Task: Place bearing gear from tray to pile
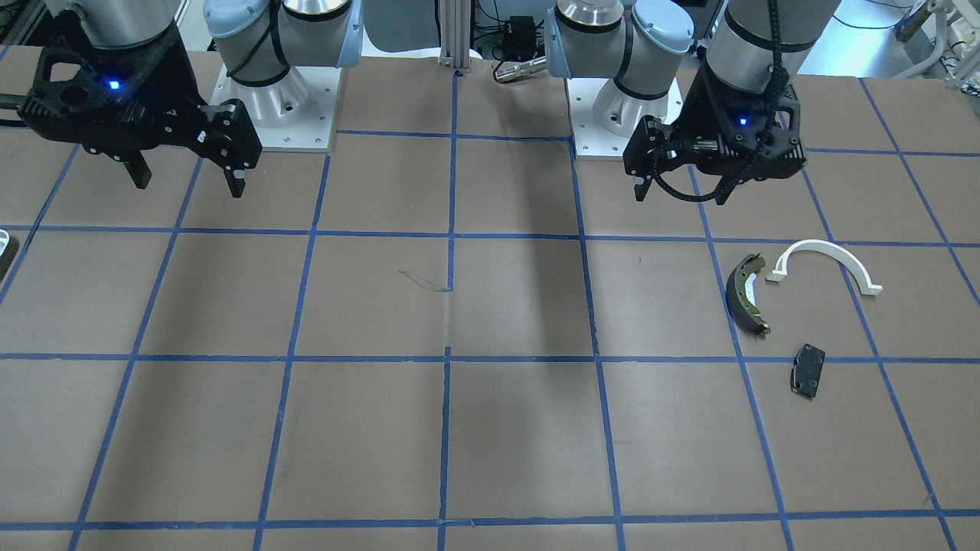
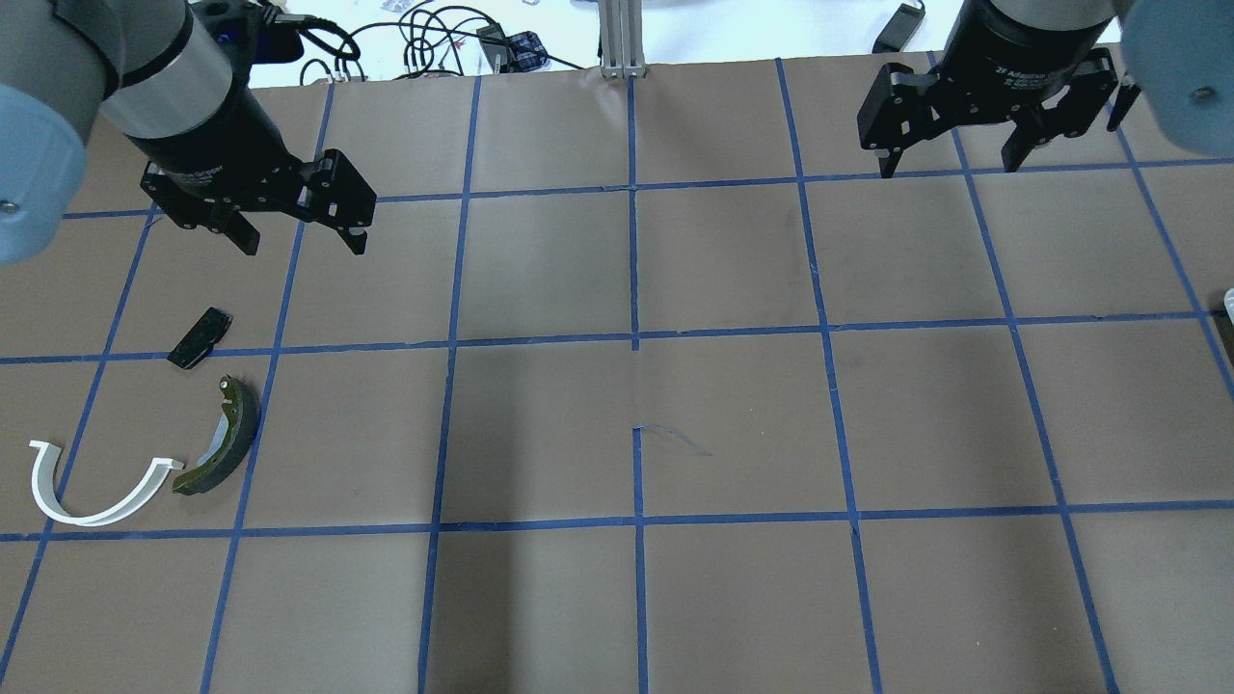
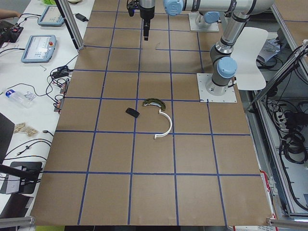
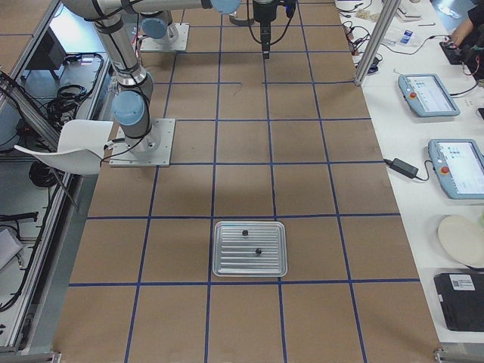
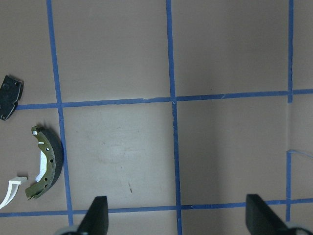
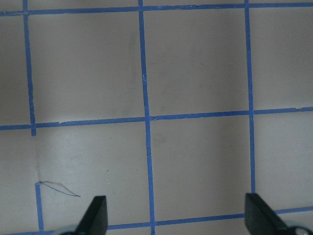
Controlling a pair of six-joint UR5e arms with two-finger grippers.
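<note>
The tray (image 4: 249, 248) is a pale ribbed rounded-rim container, seen whole in the right view, with two small dark bearing gears (image 4: 258, 251) in it. Only a sliver of the tray shows in the front view (image 1: 3, 246). The pile lies on my left side: an olive brake shoe (image 2: 220, 451), a white half-ring arc (image 2: 145, 492) and a flat black pad (image 2: 201, 337). My left gripper (image 2: 301, 239) hangs open and empty above the table. My right gripper (image 2: 947, 162) hangs open and empty on the right, away from the tray.
The table is brown paper with a blue tape grid (image 2: 634, 337). The arm bases (image 1: 279, 107) stand at the robot's edge. The left wrist view shows the brake shoe (image 5: 46, 164) and the pad (image 5: 10, 95) at its left edge. The right wrist view shows only table.
</note>
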